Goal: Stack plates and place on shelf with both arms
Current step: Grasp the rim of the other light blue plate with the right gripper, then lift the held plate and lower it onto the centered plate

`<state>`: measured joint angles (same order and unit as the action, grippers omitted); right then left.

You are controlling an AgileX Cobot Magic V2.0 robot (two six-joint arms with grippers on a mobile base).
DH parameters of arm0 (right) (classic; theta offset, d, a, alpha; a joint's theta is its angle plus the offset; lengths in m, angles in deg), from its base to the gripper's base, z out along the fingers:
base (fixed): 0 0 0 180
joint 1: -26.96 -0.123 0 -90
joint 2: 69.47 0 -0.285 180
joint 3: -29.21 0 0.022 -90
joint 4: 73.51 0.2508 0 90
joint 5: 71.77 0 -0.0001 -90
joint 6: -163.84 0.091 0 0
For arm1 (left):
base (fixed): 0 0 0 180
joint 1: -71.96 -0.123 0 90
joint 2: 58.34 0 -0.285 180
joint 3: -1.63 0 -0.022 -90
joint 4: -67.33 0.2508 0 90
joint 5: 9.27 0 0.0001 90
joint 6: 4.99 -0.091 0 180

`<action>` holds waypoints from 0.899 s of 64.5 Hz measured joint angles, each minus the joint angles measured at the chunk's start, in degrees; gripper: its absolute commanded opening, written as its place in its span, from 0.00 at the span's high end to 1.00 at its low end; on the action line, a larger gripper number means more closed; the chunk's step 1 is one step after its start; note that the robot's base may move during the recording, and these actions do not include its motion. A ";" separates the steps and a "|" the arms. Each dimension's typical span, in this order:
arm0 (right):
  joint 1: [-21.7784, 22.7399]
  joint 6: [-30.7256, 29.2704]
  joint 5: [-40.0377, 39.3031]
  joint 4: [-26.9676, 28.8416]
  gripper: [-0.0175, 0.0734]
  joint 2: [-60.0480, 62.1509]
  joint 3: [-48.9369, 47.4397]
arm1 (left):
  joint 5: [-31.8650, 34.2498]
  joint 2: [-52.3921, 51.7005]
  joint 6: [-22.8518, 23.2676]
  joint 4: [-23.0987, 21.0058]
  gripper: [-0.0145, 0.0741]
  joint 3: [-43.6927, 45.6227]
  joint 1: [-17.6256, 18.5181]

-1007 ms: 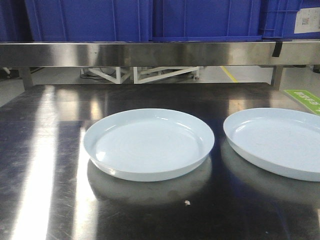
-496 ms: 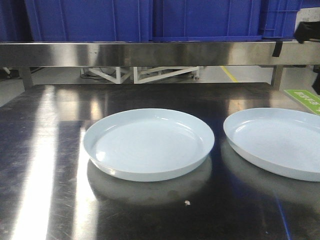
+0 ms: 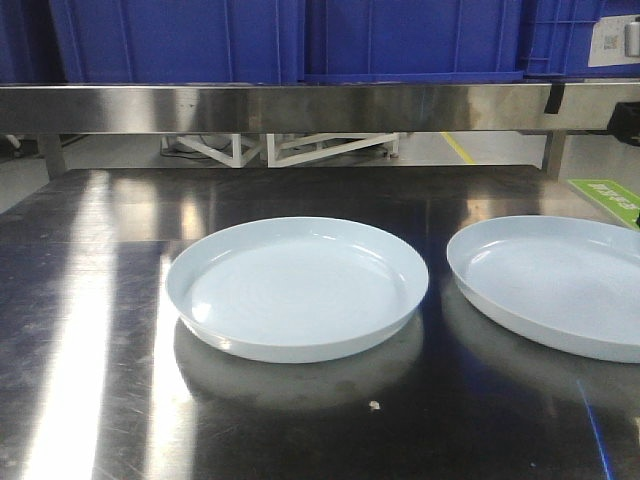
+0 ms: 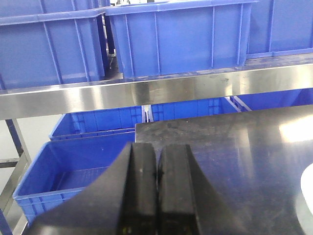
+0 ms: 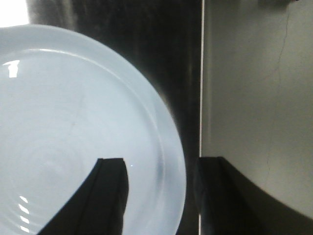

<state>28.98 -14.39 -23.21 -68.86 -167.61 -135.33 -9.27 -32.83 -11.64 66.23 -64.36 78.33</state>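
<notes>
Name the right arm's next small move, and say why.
Probably lower and close: the right gripper is open, its fingers straddling the rim of the right plate, which lies beside the left plate, not yet stacked.

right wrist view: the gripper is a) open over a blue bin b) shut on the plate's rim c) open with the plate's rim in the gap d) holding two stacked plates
c: the right gripper is spread open, and the rim of the plate shows in its gap.
</notes>
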 measured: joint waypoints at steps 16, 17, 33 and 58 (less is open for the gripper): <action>0.08 0.00 0.00 -0.09 0.33 -1.64 0.00 | 0.00 0.00 0.00 0.00 0.74 0.00 0.00; 0.08 0.00 0.00 -0.09 0.33 -1.74 0.00 | 0.00 0.00 0.00 0.00 0.74 0.00 0.00; 2.10 0.00 -0.10 -0.09 0.33 -2.02 0.00 | 0.00 0.00 0.00 0.00 0.74 0.00 0.00; 2.48 0.00 -0.34 -0.09 0.33 -2.96 0.22 | 0.00 0.00 0.00 0.00 0.74 0.00 0.00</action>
<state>31.46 -14.39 -23.55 -68.95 -170.57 -135.11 -9.27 -32.83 -11.64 66.23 -64.36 78.33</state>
